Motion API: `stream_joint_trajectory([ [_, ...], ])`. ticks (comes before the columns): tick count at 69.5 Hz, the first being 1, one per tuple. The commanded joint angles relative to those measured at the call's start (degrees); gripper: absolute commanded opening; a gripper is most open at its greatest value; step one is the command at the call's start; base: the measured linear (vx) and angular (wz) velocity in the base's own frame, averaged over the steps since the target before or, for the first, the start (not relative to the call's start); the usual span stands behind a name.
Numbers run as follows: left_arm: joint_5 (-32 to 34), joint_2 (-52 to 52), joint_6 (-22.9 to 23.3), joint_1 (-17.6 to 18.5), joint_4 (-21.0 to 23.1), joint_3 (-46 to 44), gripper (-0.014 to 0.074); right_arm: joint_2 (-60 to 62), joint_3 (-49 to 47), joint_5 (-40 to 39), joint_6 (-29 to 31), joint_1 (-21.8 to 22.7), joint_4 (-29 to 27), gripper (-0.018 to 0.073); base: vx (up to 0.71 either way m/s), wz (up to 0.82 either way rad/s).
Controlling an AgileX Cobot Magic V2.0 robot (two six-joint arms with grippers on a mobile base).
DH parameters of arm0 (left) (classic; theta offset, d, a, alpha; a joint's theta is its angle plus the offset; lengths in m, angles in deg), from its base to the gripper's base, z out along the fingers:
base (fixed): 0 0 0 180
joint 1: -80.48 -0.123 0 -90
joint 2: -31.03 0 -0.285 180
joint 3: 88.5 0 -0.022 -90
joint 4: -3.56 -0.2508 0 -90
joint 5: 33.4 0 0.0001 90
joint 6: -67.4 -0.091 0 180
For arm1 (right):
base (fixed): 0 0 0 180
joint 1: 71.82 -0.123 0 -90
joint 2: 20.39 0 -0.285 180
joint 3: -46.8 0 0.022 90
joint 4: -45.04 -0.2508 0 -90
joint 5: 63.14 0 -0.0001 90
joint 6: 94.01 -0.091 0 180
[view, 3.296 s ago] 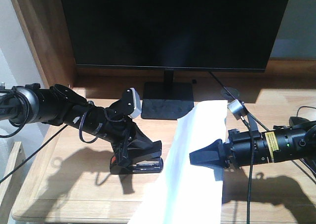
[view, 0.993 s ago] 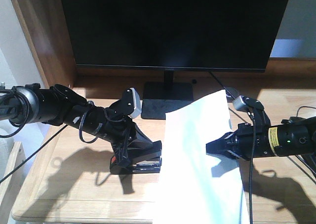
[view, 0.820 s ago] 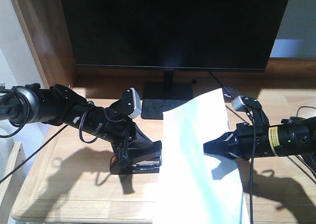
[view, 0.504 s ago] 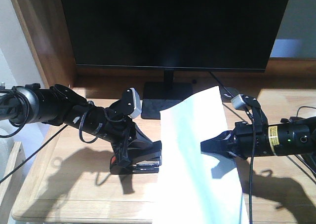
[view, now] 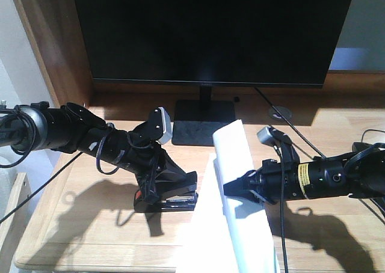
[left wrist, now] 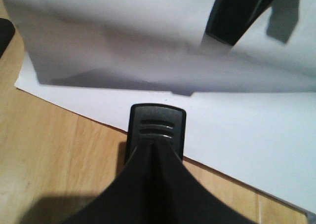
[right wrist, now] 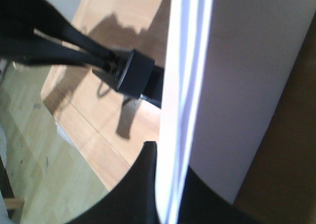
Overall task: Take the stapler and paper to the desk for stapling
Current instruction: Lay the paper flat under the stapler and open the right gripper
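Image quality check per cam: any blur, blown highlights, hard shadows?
Front view: hard sunlight, sharp arm shadows on the desk, the paper near blown out, the stapler dark but legible. Left wrist view: soft focus, the left gripper blurred, shadow band across the sheet. Right wrist view: heavy blur, the paper's edge smeared, the right gripper a dark silhouette.

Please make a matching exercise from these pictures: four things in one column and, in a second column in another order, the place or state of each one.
Things:
1. stapler
2. paper
3. monitor
4. desk

Places or states:
A. stands at the back on a black base
B. held by the left gripper, resting on the wood
C. light wood, carries everything
D. white, pinched by the right gripper, partly raised

Pairs: 1-B, 2-D, 3-A, 4-C
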Motion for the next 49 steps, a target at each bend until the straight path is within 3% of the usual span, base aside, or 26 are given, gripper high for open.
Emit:
stream_joint_trajectory([
  [1, -1.9, 3.0, 0.4, 0.2, 2.8, -1.3, -0.0006, 2.0, -0.9, -1.8, 0.4, 0.4, -3.6, -0.0006, 0.0, 0.0],
  [49, -1.9, 3.0, 0.4, 0.2, 2.8, -1.3, -0.0006, 12.3, -0.9, -2.4, 3.2, 0.4, -3.0, -0.0006, 0.0, 0.0],
])
